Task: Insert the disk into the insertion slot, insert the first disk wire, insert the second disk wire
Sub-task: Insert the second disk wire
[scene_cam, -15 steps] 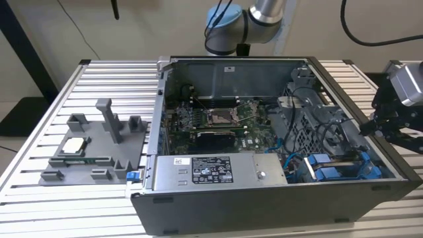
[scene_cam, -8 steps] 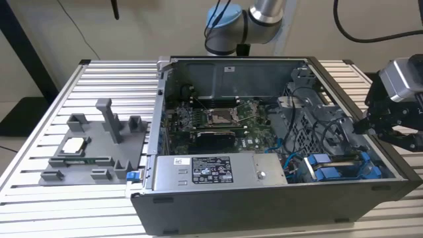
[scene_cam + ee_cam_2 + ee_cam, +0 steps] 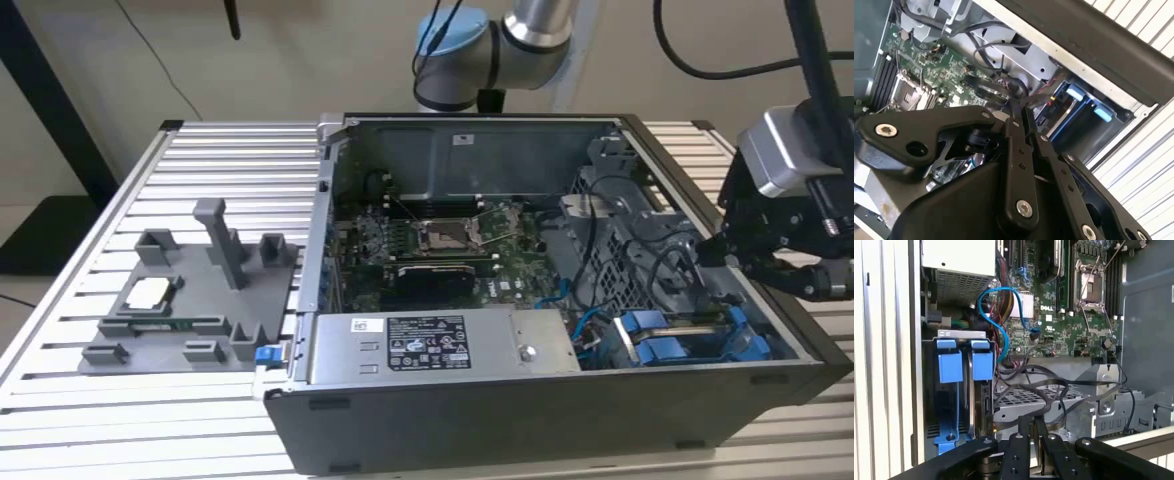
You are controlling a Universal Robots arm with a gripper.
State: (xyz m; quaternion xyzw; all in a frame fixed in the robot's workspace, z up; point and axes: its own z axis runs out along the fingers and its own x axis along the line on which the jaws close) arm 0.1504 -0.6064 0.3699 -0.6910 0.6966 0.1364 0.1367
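Exterior view: the gripper [image 3: 801, 272] hangs at the right edge over the open computer case [image 3: 534, 420], fingers together on a cable, so wiring can follow; the disk [image 3: 687, 340], lower right, sits in the insertion slot [image 3: 747, 310].

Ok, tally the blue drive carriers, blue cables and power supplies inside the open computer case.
Blue drive carriers: 2
Blue cables: 1
Power supplies: 1
Total: 4

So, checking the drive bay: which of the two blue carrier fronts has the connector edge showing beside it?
The blue carrier front nearer the motherboard; the other blue front sits by the case wall.
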